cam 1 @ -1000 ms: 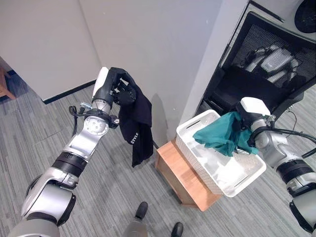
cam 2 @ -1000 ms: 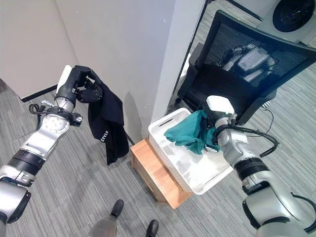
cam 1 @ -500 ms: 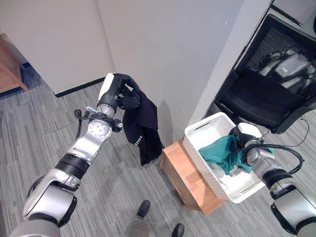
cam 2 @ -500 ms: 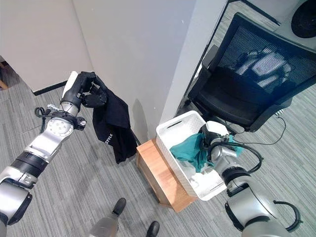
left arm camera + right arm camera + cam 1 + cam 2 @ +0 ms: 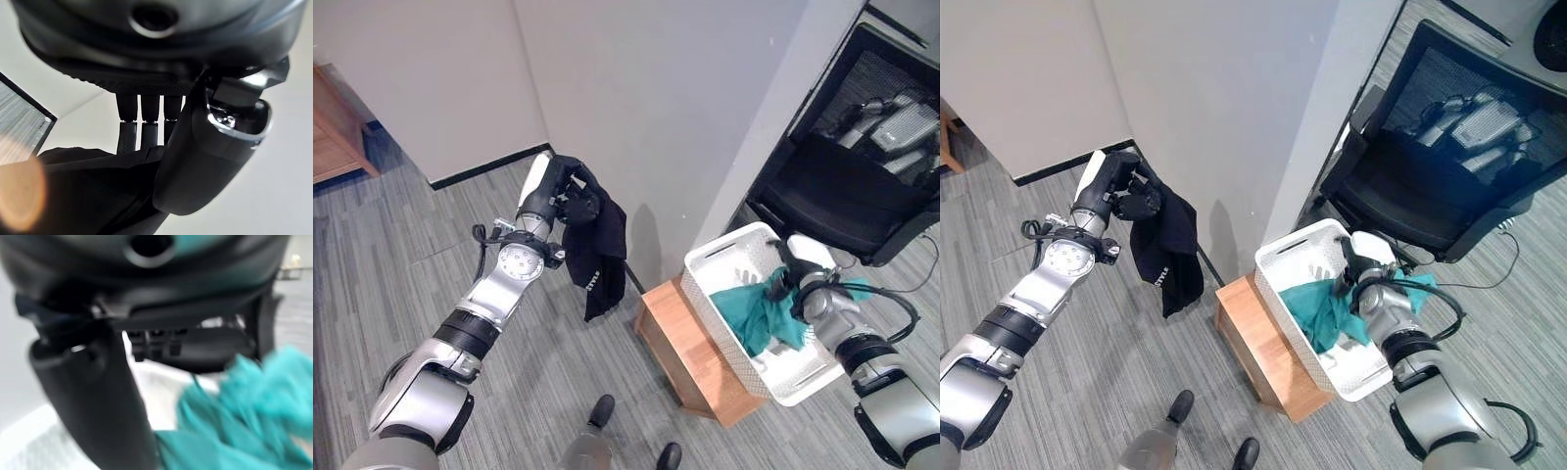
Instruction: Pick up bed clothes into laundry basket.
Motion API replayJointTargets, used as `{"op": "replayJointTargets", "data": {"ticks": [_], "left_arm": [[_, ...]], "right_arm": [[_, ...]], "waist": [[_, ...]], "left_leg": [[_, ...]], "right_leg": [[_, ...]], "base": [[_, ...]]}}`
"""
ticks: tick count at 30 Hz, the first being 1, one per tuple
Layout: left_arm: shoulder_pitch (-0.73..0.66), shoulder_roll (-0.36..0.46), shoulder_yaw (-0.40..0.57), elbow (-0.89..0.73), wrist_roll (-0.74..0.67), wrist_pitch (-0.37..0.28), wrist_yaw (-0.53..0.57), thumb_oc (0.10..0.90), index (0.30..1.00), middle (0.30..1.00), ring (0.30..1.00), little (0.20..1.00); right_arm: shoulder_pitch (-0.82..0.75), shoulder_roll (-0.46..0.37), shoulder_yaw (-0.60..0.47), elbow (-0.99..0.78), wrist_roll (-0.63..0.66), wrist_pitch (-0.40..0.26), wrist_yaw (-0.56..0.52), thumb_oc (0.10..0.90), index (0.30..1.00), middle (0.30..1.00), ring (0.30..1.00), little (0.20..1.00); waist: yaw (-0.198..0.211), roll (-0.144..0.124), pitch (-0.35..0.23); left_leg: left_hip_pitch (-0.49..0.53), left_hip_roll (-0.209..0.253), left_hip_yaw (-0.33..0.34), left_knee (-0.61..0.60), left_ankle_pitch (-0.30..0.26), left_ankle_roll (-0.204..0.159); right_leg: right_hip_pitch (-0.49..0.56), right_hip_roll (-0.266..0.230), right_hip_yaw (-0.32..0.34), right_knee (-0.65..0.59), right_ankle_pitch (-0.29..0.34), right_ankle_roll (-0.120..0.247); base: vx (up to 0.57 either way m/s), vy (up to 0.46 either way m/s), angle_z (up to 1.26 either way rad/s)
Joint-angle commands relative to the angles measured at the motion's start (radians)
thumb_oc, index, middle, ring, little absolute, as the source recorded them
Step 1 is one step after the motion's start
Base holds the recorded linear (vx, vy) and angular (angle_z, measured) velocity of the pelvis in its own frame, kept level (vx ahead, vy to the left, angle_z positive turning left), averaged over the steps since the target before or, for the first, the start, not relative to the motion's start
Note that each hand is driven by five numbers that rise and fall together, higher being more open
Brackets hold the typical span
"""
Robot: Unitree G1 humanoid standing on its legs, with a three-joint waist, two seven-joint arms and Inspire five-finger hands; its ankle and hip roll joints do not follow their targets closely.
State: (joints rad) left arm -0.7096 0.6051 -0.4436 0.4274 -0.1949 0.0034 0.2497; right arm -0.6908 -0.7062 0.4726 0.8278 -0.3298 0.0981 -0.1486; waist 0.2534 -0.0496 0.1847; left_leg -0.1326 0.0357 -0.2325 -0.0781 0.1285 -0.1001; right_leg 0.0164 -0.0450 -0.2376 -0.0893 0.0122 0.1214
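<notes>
Left eye view, left hand (image 5: 566,199) clutching black garment (image 5: 598,250), right hand (image 5: 790,284) fingers unclear beside teal cloth (image 5: 759,315).

Grey striped carpet floor (image 5: 431,264) runs across the room up to the pale wall (image 5: 646,108). On the floor, just beside the wall's corner, stands a low wooden stool (image 5: 690,357). A white basket (image 5: 734,257) sits on the stool, tilted and overhanging its far edge, with a teal cloth (image 5: 759,313) lying inside. A black office chair (image 5: 842,186) stands on the floor behind the basket. A wooden piece of furniture (image 5: 337,132) stands on the floor at the far left.
</notes>
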Motion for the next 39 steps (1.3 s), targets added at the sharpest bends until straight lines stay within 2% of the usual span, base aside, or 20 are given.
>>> {"op": "replayJointTargets", "data": {"ticks": [1,4,5,9,13,16,17,18,19,22,25,26,27,28,29,31,32,33,35,39], "left_arm": [[-0.069,0.010,0.115,-0.019,0.030,-0.103,0.034,0.400,0.300,0.300,0.300,0.300],[-0.059,0.016,0.131,-0.042,0.041,-0.104,0.036,0.400,0.300,0.300,0.300,0.300],[-0.052,0.022,0.145,-0.067,0.049,-0.105,0.032,0.400,0.300,0.300,0.300,0.300],[-0.047,0.025,0.153,-0.106,0.052,-0.104,0.027,0.400,0.300,0.300,0.300,0.300],[-0.051,0.026,0.152,-0.134,0.054,-0.105,0.021,0.400,0.300,0.300,0.300,0.300],[-0.077,0.036,0.140,-0.147,0.054,-0.102,0.019,0.400,0.300,0.300,0.300,0.300],[-0.110,0.051,0.127,-0.151,0.057,-0.101,0.018,0.400,0.300,0.300,0.300,0.300],[-0.114,0.053,0.123,-0.148,0.056,-0.102,0.019,0.400,0.300,0.300,0.300,0.300],[-0.132,0.070,0.118,-0.151,0.054,-0.103,0.020,0.400,0.300,0.300,0.300,0.300],[-0.261,0.130,0.059,-0.159,-0.004,-0.114,0.015,0.400,0.300,0.300,0.300,0.300],[-0.352,0.139,-0.004,-0.135,-0.065,-0.132,-0.001,0.400,0.300,0.300,0.300,0.300],[-0.437,0.158,-0.058,-0.114,-0.152,-0.144,-0.033,0.400,0.300,0.300,0.300,0.300],[-0.446,0.159,-0.065,-0.107,-0.156,-0.147,-0.034,0.400,0.300,0.300,0.300,0.300],[-0.527,0.196,-0.120,-0.093,-0.235,-0.164,-0.052,0.400,0.300,0.300,0.300,0.300],[-0.529,0.196,-0.121,-0.092,-0.235,-0.164,-0.053,0.400,0.300,0.300,0.300,0.300],[-0.705,0.275,-0.211,-0.031,-0.387,-0.193,-0.064,0.400,0.300,0.300,0.300,0.300],[-0.707,0.275,-0.212,-0.030,-0.387,-0.194,-0.064,0.400,0.300,0.300,0.300,0.300],[-0.771,0.309,-0.245,-0.006,-0.425,-0.200,-0.066,0.400,0.300,0.300,0.300,0.300],[-0.829,0.337,-0.259,0.007,-0.466,-0.217,-0.062,0.400,0.300,0.300,0.300,0.300],[-0.800,0.339,-0.240,-0.013,-0.485,-0.222,-0.058,0.400,0.300,0.300,0.300,0.300]], "right_arm": [[0.010,-0.164,-0.073,-0.137,0.000,-0.016,-0.107,0.800,0.900,0.900,0.900,0.900],[0.046,-0.203,-0.143,-0.223,0.006,-0.020,-0.119,0.800,0.900,0.900,0.900,0.900],[0.069,-0.226,-0.195,-0.272,0.029,-0.027,-0.131,0.800,0.900,0.900,0.900,0.900],[0.139,-0.250,-0.274,-0.284,0.046,-0.027,-0.142,0.800,0.900,0.900,0.900,0.900],[0.185,-0.243,-0.302,-0.219,0.055,-0.024,-0.140,0.800,0.900,0.900,0.900,0.900],[0.225,-0.224,-0.313,-0.144,0.063,-0.018,-0.129,0.800,0.900,0.900,0.900,0.900],[0.250,-0.203,-0.312,-0.075,0.077,-0.010,-0.119,0.800,0.900,0.900,0.900,0.900],[0.248,-0.200,-0.312,-0.070,0.078,-0.014,-0.121,0.800,0.900,0.900,0.900,0.900],[0.263,-0.190,-0.319,-0.038,0.091,-0.011,-0.119,0.800,0.900,0.900,0.900,0.900],[0.306,-0.121,-0.336,0.213,0.168,0.005,-0.100,0.800,0.900,0.900,0.900,0.900],[0.307,-0.083,-0.325,0.359,0.192,0.011,-0.078,0.800,0.900,0.900,0.900,0.900],[0.338,-0.051,-0.315,0.432,0.197,0.030,-0.053,0.800,0.900,0.900,0.900,0.900],[0.338,-0.048,-0.318,0.433,0.197,0.029,-0.052,0.800,0.900,0.900,0.900,0.900],[0.356,-0.018,-0.312,0.476,0.197,0.039,-0.031,0.800,0.900,0.900,0.900,0.900],[0.356,-0.018,-0.313,0.476,0.197,0.039,-0.031,0.800,0.900,0.900,0.900,0.900],[0.411,0.045,-0.303,0.492,0.213,0.042,-0.005,0.800,0.900,0.900,0.900,0.900],[0.411,0.046,-0.303,0.492,0.213,0.042,-0.005,0.800,0.900,0.900,0.900,0.900],[0.422,0.059,-0.297,0.497,0.219,0.041,0.004,0.800,0.900,0.900,0.900,0.900],[0.433,0.088,-0.288,0.509,0.220,0.041,0.012,0.800,0.900,0.900,0.900,0.900],[0.449,0.119,-0.276,0.500,0.219,0.032,0.018,0.800,0.900,0.900,0.900,0.900]], "waist": [[-0.023,-0.064,-0.127],[-0.037,-0.066,-0.132],[-0.060,-0.066,-0.137],[-0.082,-0.067,-0.151],[-0.099,-0.062,-0.161],[-0.117,-0.051,-0.169],[-0.131,-0.039,-0.175],[-0.128,-0.042,-0.173],[-0.136,-0.034,-0.177],[-0.157,-0.006,-0.185],[-0.166,0.009,-0.186],[-0.184,0.036,-0.190],[-0.183,0.032,-0.188],[-0.198,0.050,-0.193],[-0.198,0.050,-0.193],[-0.228,0.089,-0.204],[-0.227,0.088,-0.203],[-0.229,0.105,-0.208],[-0.223,0.114,-0.210],[-0.216,0.111,-0.212]], "left_leg": [[-0.001,0.042,0.055,-0.009,-0.052,-0.031],[0.008,0.044,0.065,-0.009,-0.059,-0.029],[0.015,0.046,0.077,-0.009,-0.066,-0.026],[0.034,0.047,0.103,-0.009,-0.079,-0.020],[0.047,0.044,0.122,-0.009,-0.087,-0.017],[0.059,0.047,0.138,-0.009,-0.092,-0.015],[0.065,0.045,0.146,-0.009,-0.094,-0.015],[0.066,0.046,0.147,-0.009,-0.095,-0.015],[0.069,0.044,0.151,-0.009,-0.097,-0.014],[0.082,0.044,0.164,-0.009,-0.101,-0.013],[0.087,0.043,0.167,-0.009,-0.104,-0.013],[0.088,0.042,0.170,-0.009,-0.102,-0.013],[0.089,0.042,0.170,-0.009,-0.103,-0.013],[0.092,0.042,0.174,-0.009,-0.102,-0.014],[0.092,0.042,0.174,-0.009,-0.102,-0.014],[0.094,0.042,0.179,-0.009,-0.098,-0.016],[0.094,0.042,0.179,-0.009,-0.098,-0.016],[0.093,0.041,0.177,-0.009,-0.096,-0.017],[0.093,0.042,0.177,-0.009,-0.094,-0.018],[0.093,0.045,0.177,-0.009,-0.090,-0.020]], "right_leg": [[-0.057,-0.074,0.022,0.002,-0.001,0.057],[-0.055,-0.076,0.031,0.002,0.001,0.060],[-0.057,-0.079,0.039,0.002,0.006,0.064],[-0.056,-0.085,0.054,0.002,0.014,0.069],[-0.052,-0.090,0.063,0.002,0.018,0.072],[-0.051,-0.095,0.074,0.002,0.023,0.074],[-0.051,-0.098,0.081,0.002,0.027,0.076],[-0.050,-0.098,0.082,0.002,0.027,0.076],[-0.049,-0.098,0.088,0.002,0.028,0.076],[-0.049,-0.101,0.106,0.002,0.033,0.080],[-0.049,-0.102,0.114,0.002,0.032,0.083],[-0.051,-0.103,0.124,0.002,0.033,0.086],[-0.050,-0.103,0.124,0.002,0.033,0.086],[-0.052,-0.104,0.133,0.002,0.033,0.089],[-0.052,-0.104,0.133,0.002,0.033,0.089],[-0.059,-0.104,0.157,0.002,0.035,0.092],[-0.059,-0.104,0.157,0.002,0.035,0.092],[-0.061,-0.104,0.162,0.002,0.035,0.093],[-0.060,-0.104,0.160,0.002,0.033,0.094],[-0.053,-0.104,0.153,0.002,0.031,0.091]], "base": [[0.00,0.052,-0.04],[0.00,0.039,-0.01],[-0.01,0.038,-0.06],[-0.01,0.067,-0.14],[-0.01,0.039,-0.17],[-0.01,0.045,-0.16],[0.00,0.017,-0.18],[0.00,0.025,-0.19],[0.00,0.018,-0.25],[-0.01,0.020,-0.26],[0.00,0.003,-0.05],[-0.01,0.022,-0.03],[-0.01,0.020,-0.07],[-0.01,-0.002,-0.13],[0.00,0.006,-0.13],[-0.01,0.014,-0.09],[-0.03,0.009,-0.11],[-0.03,-0.002,-0.23],[-0.03,-0.011,-0.17],[-0.02,-0.016,-0.02]]}}
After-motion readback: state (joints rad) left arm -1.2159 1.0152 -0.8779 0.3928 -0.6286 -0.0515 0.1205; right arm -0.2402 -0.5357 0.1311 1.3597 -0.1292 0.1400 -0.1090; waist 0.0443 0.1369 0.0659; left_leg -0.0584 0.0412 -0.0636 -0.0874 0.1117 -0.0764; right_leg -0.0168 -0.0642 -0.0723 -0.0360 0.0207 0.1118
